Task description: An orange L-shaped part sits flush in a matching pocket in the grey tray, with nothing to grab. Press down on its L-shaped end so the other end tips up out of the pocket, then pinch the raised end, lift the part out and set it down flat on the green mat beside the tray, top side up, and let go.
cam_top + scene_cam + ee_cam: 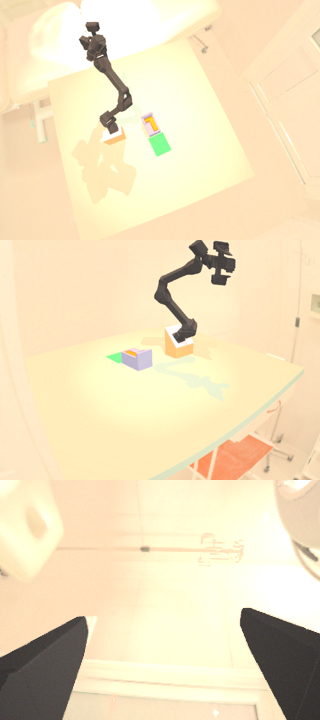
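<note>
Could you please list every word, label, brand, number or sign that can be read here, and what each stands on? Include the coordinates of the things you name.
There are none to read: no lettering shows on the tray [148,130] [130,361], the mat [160,144] [113,357] or the arm [115,79] [176,309].

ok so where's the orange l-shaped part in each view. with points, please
Top: right of the orange block [114,140] [171,347], in the grey tray [149,130] [130,361]; the orange L-shaped part [153,123] [130,353] shows whole.
Exterior: left of centre, only partly visible in the tray top.
Wrist: not in it.
Shared landmark: the green mat [160,144] [115,357] adjoins the tray in top and exterior; wrist lacks it.
</note>
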Available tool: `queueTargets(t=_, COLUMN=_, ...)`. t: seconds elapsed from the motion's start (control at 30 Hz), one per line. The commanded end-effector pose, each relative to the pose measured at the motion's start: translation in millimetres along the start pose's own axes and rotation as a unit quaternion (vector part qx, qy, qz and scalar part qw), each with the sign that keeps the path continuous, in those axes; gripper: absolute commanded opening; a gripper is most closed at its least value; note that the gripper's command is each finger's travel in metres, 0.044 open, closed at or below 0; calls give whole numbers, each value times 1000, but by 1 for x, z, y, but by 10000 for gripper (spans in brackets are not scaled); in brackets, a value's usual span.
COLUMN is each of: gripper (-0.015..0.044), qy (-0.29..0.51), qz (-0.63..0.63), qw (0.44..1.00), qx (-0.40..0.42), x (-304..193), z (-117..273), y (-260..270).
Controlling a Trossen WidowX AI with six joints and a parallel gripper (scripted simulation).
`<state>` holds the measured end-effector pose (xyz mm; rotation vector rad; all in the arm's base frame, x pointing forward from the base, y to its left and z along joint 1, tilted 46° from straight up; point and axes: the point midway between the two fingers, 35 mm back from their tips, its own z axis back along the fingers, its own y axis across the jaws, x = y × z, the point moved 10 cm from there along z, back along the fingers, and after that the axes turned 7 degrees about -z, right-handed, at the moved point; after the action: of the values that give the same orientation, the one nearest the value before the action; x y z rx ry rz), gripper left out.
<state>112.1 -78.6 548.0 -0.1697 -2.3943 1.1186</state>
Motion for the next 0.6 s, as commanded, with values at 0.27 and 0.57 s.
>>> queueTargets(t=0.27, gripper=180, qy=-1, qz=111, qw=994, qx=9, x=73, z=-8, y=34)
queueTargets(t=0.57, gripper=180, qy=48, qz=228, qw=965, qx=116, x=112, z=-61, y=127)
